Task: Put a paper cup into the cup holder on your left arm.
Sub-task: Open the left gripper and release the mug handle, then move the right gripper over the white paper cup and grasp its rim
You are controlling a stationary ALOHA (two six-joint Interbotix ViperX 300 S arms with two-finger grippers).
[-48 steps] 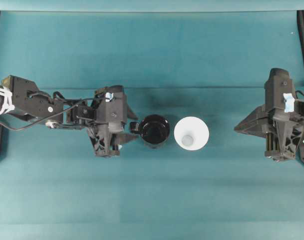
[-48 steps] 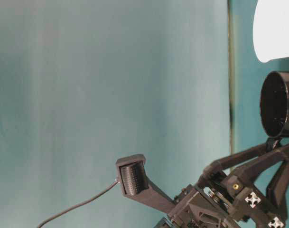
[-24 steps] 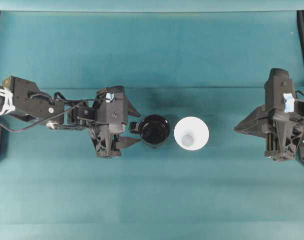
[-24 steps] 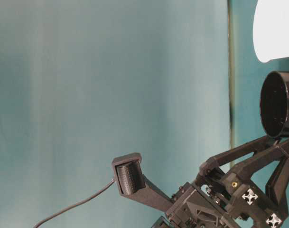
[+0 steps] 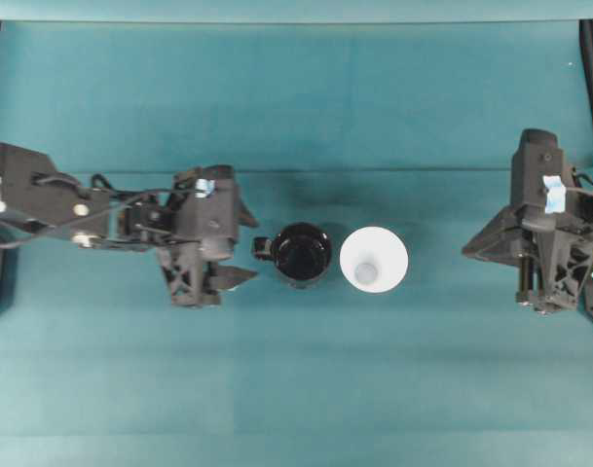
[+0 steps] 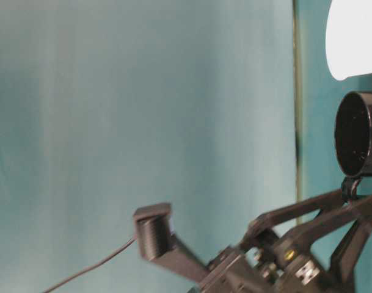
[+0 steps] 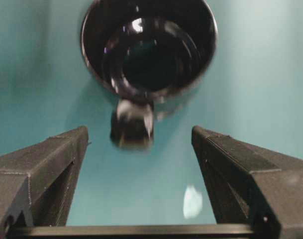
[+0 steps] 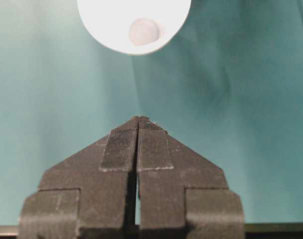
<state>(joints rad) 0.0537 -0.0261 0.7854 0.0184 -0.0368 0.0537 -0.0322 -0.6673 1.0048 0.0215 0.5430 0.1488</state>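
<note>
While the cup holder [image 5: 301, 255] and paper cup [image 5: 373, 259] sit side by side, we see left fingers [image 7: 44, 172] spread wide, right fingers [image 8: 120, 149] closed empty.

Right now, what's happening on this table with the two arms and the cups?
Nothing is held yet. The left hand is open, its fingers either side of the black mug's handle without gripping it. The white paper cup stands beside the mug, outside it. The right hand is shut and empty, short of the paper cup.
</note>
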